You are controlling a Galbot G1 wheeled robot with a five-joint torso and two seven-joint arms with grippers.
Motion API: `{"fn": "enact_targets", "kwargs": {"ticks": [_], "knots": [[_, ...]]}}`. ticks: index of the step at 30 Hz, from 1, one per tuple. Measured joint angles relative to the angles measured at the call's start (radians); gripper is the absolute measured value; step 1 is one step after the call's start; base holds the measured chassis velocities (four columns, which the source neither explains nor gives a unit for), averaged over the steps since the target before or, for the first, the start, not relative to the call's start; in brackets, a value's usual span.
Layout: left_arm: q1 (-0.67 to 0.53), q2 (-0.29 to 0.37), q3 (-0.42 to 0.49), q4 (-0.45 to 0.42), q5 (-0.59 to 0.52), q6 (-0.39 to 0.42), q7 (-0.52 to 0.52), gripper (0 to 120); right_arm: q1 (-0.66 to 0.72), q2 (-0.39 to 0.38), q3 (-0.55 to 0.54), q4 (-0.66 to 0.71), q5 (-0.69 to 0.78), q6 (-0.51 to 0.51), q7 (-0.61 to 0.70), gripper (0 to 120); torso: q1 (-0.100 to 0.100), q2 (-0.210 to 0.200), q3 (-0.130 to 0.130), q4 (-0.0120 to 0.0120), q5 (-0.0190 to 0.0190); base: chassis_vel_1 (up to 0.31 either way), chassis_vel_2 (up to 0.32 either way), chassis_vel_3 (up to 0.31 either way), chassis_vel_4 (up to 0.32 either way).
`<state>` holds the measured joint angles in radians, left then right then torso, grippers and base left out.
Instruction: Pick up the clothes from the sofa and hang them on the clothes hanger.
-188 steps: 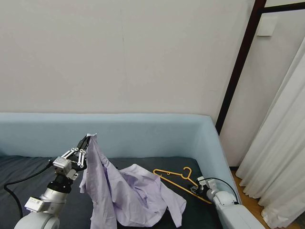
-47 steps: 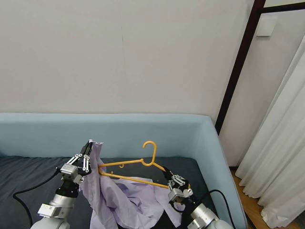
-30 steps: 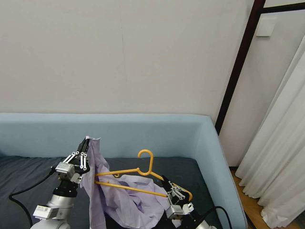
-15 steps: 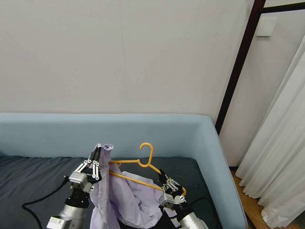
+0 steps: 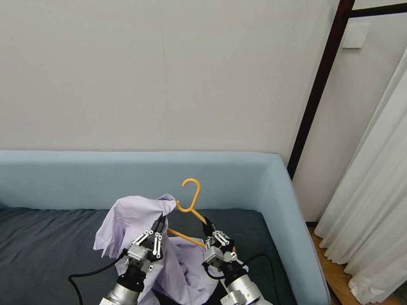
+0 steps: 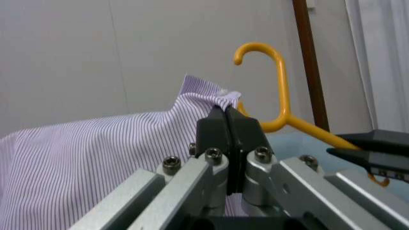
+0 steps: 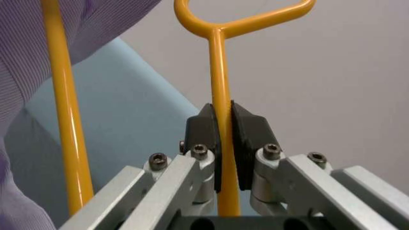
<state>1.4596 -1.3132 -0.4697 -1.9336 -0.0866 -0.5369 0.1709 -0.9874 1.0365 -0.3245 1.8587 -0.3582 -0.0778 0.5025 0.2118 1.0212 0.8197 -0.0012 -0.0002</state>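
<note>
Object: shirt. Lilac with a fine stripe. It is held up off the sofa, with one bunched edge draped high beside the hook and the rest trailing down between the two arms towards the dark seat.

Object: hanger. Thin and orange. It is raised above the seat with the hook uppermost and tilted, and one shoulder runs in under the cloth.

Tool: left gripper. Low and left of centre in the head view, pointing up. It is clenched on a fold of shirt just beside the base of the hook. Whether the fold is collar or placket cannot be told.

Tool: right gripper. Just beside the left one. It is clamped on an orange rod of the hanger, with a pad on either side.

Step, as judged: working a hanger shoulder into the neck of the shirt. The cloth lies over one end only and is not yet seated on both shoulders.

Handling notes:
- Hold the hanger steady and let the left arm draw the cloth along the rod.
- Keep the pinch near the neck edge so the opening stays wide.
- Go slowly, since thin cloth bunches and slips.
- The rod may swivel in so narrow a clamp.
- The arms are close together, so watch for contact.
- Keep the trailing hem from snagging.
</note>
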Motion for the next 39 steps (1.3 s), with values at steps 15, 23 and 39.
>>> {"fn": "enact_targets", "kwargs": {"ticks": [15, 23, 39], "knots": [[0.005, -0.015, 0.057, 0.080, 0.028, -0.065, 0.159, 0, 0.010, 0.040, -0.028, -0.031, 0.125, -0.041, 0.035, 5, 0.000, 0.000, 0.000, 0.0002, 0.0000, 0.000, 0.000, 0.000, 0.000], [0.007, -0.029, 0.052, 0.142, 0.060, -0.092, 0.114, 0, 0.014, 0.035, 0.052, 0.025, 0.140, -0.029, 0.028, 5, 0.000, 0.000, 0.000, -0.0001, 0.0000, 0.000, 0.000, 0.000, 0.000], [0.005, 0.033, 0.055, 0.175, 0.054, -0.219, -0.026, 14, 0.011, -0.053, 0.171, 0.055, -0.019, 0.106, -0.038, 5, 0.000, 0.000, 0.000, 0.0000, -0.0001, 0.000, 0.000, 0.000, 0.000]]}}
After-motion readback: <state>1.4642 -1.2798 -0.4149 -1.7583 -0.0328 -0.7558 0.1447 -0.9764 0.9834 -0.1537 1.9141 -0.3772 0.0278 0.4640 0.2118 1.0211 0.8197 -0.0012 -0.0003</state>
